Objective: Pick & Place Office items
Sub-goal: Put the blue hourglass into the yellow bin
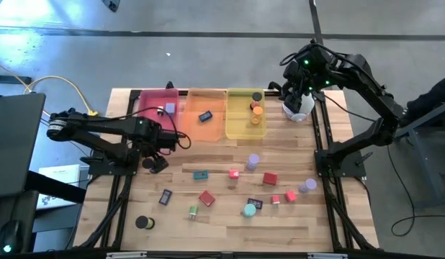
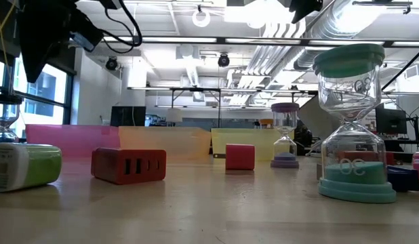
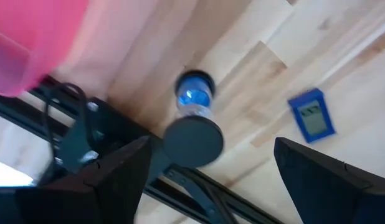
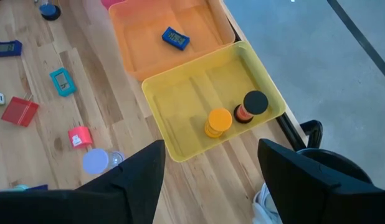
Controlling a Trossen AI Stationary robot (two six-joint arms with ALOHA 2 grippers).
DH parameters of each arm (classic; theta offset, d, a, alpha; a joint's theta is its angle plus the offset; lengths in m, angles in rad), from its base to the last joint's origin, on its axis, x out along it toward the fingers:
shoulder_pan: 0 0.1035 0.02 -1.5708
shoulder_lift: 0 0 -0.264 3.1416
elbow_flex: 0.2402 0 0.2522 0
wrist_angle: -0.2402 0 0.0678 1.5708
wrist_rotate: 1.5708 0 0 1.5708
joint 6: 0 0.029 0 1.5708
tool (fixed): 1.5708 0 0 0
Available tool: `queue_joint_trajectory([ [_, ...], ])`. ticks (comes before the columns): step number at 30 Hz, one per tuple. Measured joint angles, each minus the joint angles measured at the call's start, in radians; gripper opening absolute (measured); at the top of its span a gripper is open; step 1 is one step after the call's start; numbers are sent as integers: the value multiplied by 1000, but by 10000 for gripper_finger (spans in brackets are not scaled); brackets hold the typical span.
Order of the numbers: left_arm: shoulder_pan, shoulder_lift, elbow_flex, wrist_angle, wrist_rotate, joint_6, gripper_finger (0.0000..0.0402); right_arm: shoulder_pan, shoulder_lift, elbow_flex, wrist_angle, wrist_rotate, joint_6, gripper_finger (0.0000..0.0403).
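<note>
While open, left claw (image 1: pixel 156 160) above black-capped hourglass (image 3: pixel 194 124)

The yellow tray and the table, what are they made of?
The yellow tray looks like thin see-through plastic, smooth and a bit shiny: the wood shows faintly through its floor. The table looks like pale wood planks with a matte finish: you can see joints and grain lines.

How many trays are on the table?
3, side by side along the table's far edge: the pink tray on the left, the orange tray in the middle, the yellow tray on the right.
</note>
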Motion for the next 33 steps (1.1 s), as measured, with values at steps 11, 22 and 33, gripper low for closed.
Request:
queue_joint_trajectory([
  [11, -24, 0, 0, 0, -94, -91, 330, 0, 0, 0, 14, 0, -22, 246],
  [22, -26, 11, -1, 1, -133, 20, 330, 0, 0, 0, 24, 0, -29, 246],
  [33, -70, 11, -1, 11, -251, 71, 330, 0, 0, 0, 23, 0, -30, 246],
])
